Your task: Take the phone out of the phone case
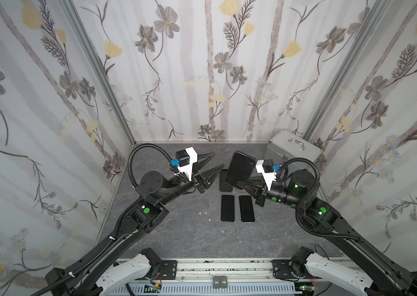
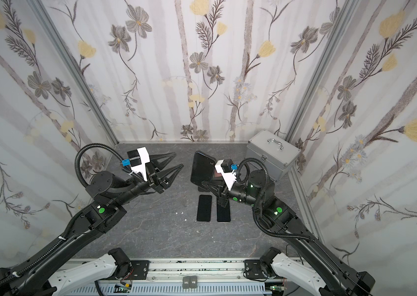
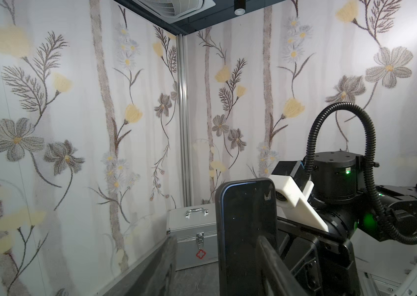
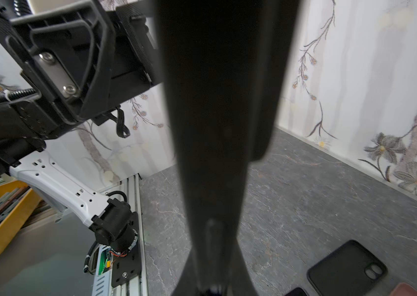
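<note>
Nearest the front of the grey marbled tabletop (image 1: 176, 230), a black slab (image 1: 227, 208) and a second slab (image 1: 246, 208), both phone-shaped, lay flat side by side. Their long axes ran front to back.

Just behind them an empty phone case (image 1: 224, 182) lay flat on the table, partly hidden in both top views. The right wrist view showed its open inside and its camera cut-out (image 4: 347, 266).

Above that case the right gripper (image 1: 239, 183) was clamped on the lower end of the phone (image 1: 242, 167), holding it clear of the table. The phone stood on end with its long axis close to upright. Its free end pointed up and leaned a little toward the back wall. In the left wrist view its glossy dark face (image 3: 247, 230) was turned toward the left arm, with a dark bluish rim around it. Whether that rim was a case or the phone's own edge could not be told.

Across from it the left gripper (image 1: 219, 160) was held off the table with its jaws apart and nothing between them. It pointed at the phone and stood near it without touching.

Farthest back, in the right rear corner, stood a silver box (image 1: 293, 151) with a handle on top.
</note>
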